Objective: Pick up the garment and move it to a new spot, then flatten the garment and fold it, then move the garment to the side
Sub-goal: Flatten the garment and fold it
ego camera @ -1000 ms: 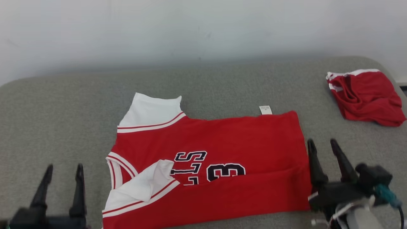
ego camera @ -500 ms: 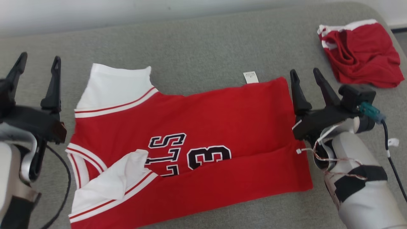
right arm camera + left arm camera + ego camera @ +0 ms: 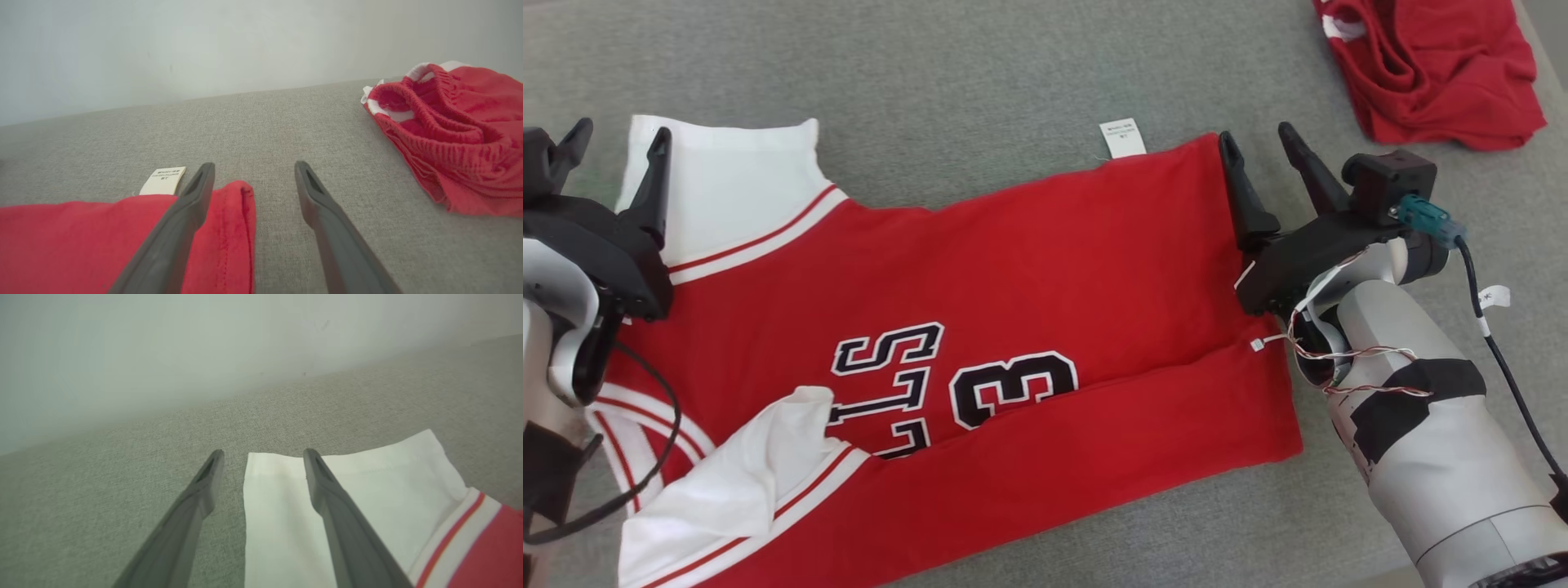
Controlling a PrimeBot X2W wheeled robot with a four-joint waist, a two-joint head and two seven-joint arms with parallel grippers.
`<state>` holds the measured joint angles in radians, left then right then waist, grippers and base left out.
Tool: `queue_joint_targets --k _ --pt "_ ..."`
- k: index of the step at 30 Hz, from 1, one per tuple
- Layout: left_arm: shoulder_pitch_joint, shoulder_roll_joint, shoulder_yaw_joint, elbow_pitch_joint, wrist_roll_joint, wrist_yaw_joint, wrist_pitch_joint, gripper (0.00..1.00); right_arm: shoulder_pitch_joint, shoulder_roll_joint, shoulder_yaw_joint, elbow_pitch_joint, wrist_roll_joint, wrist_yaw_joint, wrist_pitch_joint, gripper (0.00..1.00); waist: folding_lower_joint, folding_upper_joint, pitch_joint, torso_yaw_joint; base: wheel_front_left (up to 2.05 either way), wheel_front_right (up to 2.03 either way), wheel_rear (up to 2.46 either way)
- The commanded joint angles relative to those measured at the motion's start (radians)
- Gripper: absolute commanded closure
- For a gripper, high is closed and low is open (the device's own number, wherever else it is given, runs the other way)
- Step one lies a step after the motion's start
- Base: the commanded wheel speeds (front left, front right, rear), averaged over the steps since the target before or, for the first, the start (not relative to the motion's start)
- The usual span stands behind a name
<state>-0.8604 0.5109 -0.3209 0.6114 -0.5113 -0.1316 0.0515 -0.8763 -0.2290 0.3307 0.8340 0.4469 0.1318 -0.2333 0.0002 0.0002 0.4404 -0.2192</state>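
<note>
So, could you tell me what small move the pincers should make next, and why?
Probably lower both and close: the open left pincer straddles the white sleeve edge, the open right pincer straddles the hem corner of the red jersey, and neither grips cloth yet.

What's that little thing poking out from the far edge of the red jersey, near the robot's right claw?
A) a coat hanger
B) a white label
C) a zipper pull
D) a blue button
B: a small white label with print on it sticks out from the far edge of the jersey, a little to the left of the open right gripper.
</note>
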Motion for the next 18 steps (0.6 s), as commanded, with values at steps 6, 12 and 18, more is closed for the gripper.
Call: queue_joint_targets --k 6,12,18 --pt "-0.048 0.016 -0.051 0.081 -0.011 0.002 -0.009 0.0 -0.041 0.01 0.072 0.03 0.043 -0.003 0.023 0.0 -0.0002 -0.0002 0.016 -0.025 0.0 0.0 0.0" --pt "-0.107 0.023 -0.086 0.162 -0.001 0.002 -0.018 0.0 -0.082 0.005 0.138 0.054 0.093 -0.003 0.064 0.0 -0.0002 -0.0002 0.032 -0.029 0.0 0.0 0.0" --pt "-0.152 0.005 -0.11 0.231 -0.016 0.002 -0.022 0.0 -0.104 -0.005 0.186 0.066 0.138 -0.003 0.081 0.0 -0.0002 -0.0002 0.04 -0.024 0.0 0.0 0.0"
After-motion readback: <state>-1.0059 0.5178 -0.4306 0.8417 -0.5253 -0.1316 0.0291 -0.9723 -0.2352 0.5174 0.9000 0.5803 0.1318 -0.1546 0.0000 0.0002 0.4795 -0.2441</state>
